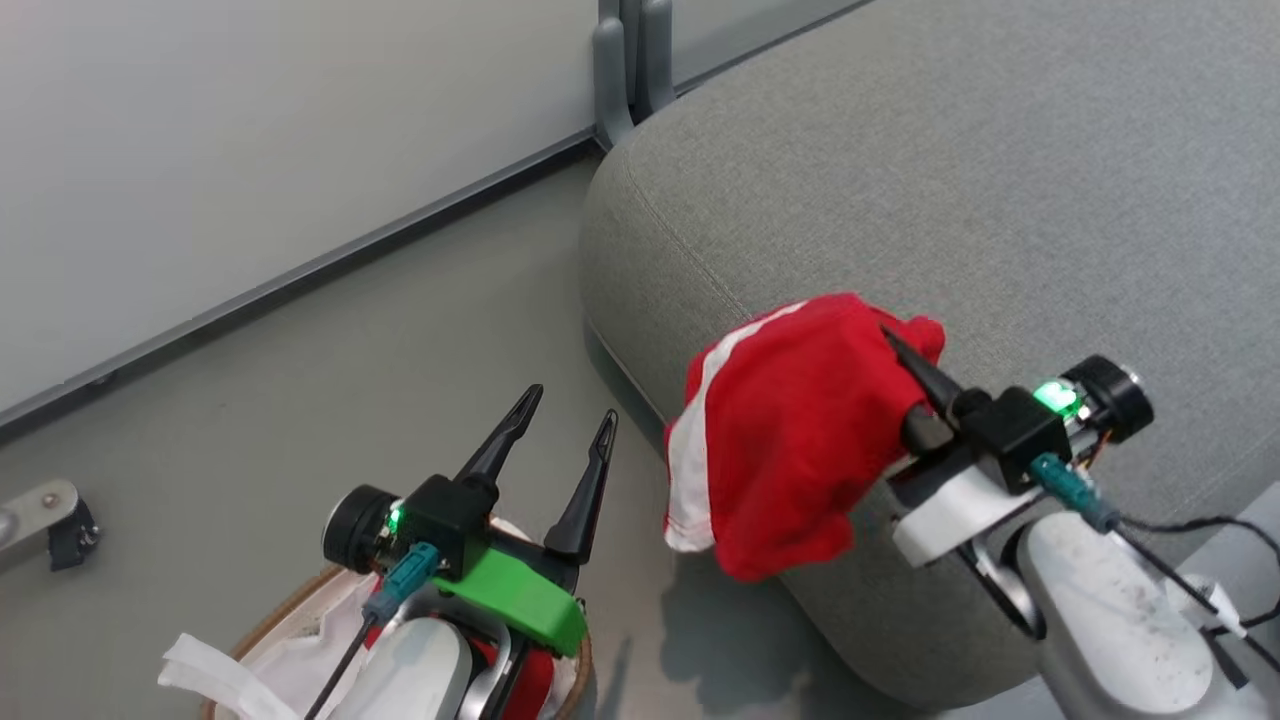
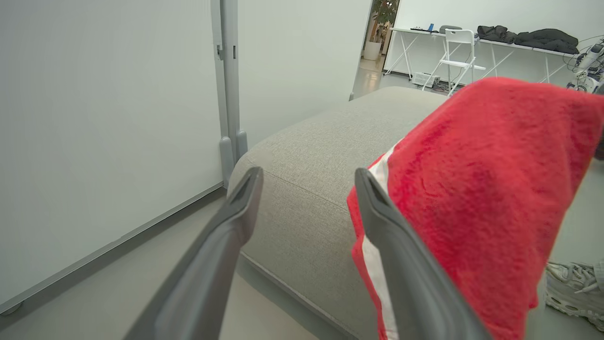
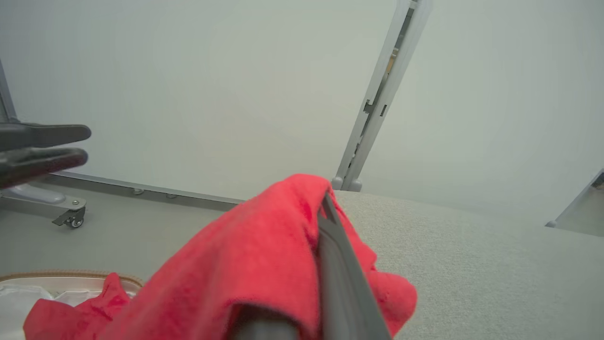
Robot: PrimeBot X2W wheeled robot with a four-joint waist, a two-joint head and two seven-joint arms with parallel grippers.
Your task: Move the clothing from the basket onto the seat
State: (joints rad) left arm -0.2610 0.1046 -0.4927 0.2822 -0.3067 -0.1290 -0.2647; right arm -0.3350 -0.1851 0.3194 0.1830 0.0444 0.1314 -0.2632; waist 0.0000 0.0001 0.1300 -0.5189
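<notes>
Over the rounded corner of the seat (image 1: pixel 950 150), the right pincer (image 1: pixel 890 340) is shut tight on a red piece of the clothing (image 1: pixel 790 430). Its 2 dark fingers (image 1: pixel 915 368) are pressed together, and the soft cloth is bunched up around them. The red piece hangs down from the grip, in front of the seat's corner and out over the floor (image 1: pixel 350 400). A broad white band runs down its left edge. I cannot tell if the cloth touches the seat. Down at the lower left of the head view, the left pincer (image 1: pixel 572 405) is wide open and holds nothing. Its 2 fingers (image 1: pixel 590 480) point up toward the wall (image 1: pixel 250 130), with bare floor showing between the tips. It hovers just above the basket (image 1: pixel 265 618), which stands on the floor to the left of the seat. Inside the basket lies another red piece (image 1: pixel 535 685) on the white liner (image 1: pixel 290 660), partly hidden under the left arm (image 1: pixel 410 670). The right wrist view shows the basket's brown rim low at the left, with red cloth and liner inside it. A grey post (image 1: pixel 630 60) stands by the wall behind the seat's corner. A small wheel (image 3: pixel 74 222) on a metal foot sits on the floor by the wall. Past the hanging cloth, the left wrist view shows a pale shoe (image 2: pixel 566 288) on the floor.
</notes>
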